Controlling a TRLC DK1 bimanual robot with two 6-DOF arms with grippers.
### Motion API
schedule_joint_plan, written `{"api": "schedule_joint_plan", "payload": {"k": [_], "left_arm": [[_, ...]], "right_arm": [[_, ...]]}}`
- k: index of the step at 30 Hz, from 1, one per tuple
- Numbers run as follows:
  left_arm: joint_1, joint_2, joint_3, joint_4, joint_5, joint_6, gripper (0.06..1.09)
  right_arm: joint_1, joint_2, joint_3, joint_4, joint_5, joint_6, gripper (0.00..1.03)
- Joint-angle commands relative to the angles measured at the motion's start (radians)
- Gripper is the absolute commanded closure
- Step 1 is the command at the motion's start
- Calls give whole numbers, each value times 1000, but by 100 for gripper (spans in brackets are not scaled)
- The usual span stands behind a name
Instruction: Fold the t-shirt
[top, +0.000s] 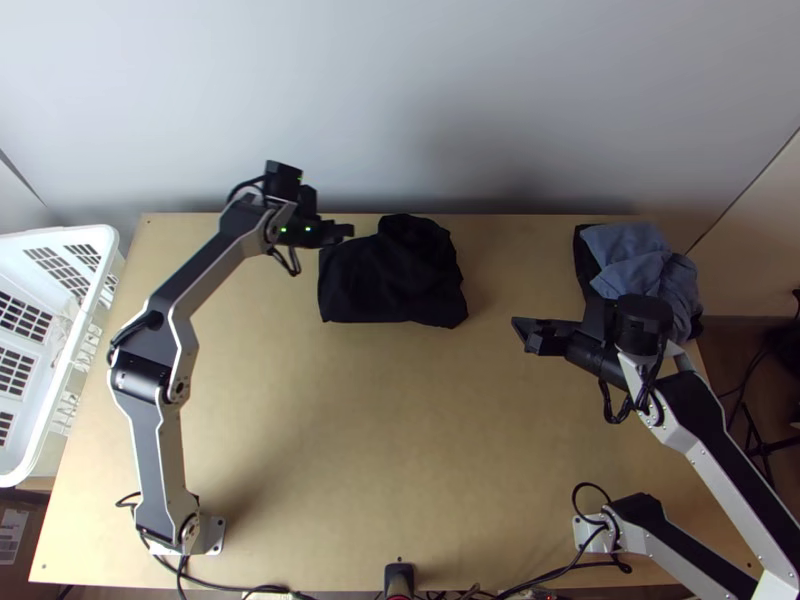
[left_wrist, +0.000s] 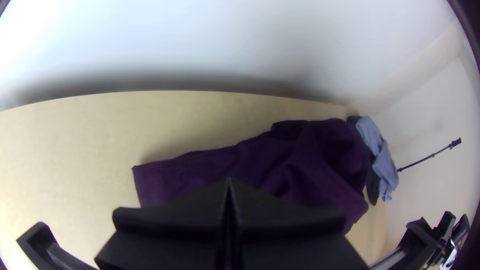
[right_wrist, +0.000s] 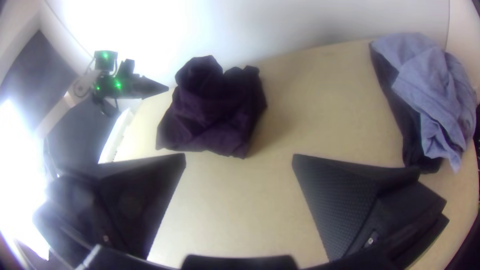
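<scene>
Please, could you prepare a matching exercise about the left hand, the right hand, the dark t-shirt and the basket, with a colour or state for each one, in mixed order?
Column one:
1. left hand
2. right hand
3. dark t-shirt
4. basket

Column two:
A. white, with openings in its walls
B. fingers wide apart
C. cloth, partly bunched
D. fingers together

Pairs: 1-D, 2-B, 3-C, 4-A

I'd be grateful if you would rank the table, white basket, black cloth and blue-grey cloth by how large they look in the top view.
1. Table
2. White basket, though cut off
3. Black cloth
4. Blue-grey cloth, unsure: partly hidden
</scene>
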Motion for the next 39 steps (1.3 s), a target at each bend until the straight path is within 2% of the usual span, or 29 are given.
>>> {"api": "schedule_joint_plan", "payload": {"k": [1, 8, 12, 17, 21, 25, 34, 36, 39], "left_arm": [[-90, 30, 42, 36, -32, -27, 105], [-209, 103, 56, 86, -44, -31, 105], [-245, 137, 60, 169, -57, -62, 105], [-249, 197, 99, 257, -115, -96, 105], [-245, 258, 105, 283, -162, -67, 105], [-235, 312, 96, 263, -170, -64, 105], [-307, 264, -24, 215, -172, -19, 105], [-326, 261, -46, 195, -215, -5, 105], [-340, 235, -88, 204, -221, 9, 105]], "right_arm": [[3, 7, -3, -4, 1, -5, 4], [-6, 5, -26, -1, 1, -5, 4], [-12, -11, -46, -1, 1, -5, 4], [-14, -19, -58, -9, 1, -4, 4], [-14, -19, -64, -5, 1, 4, 4], [-12, -18, -62, -2, 0, 15, 4], [-7, 24, -16, -4, 1, -1, 4], [-4, 36, -7, -4, 1, -1, 4], [3, 47, -6, -1, 1, -7, 4]]}}
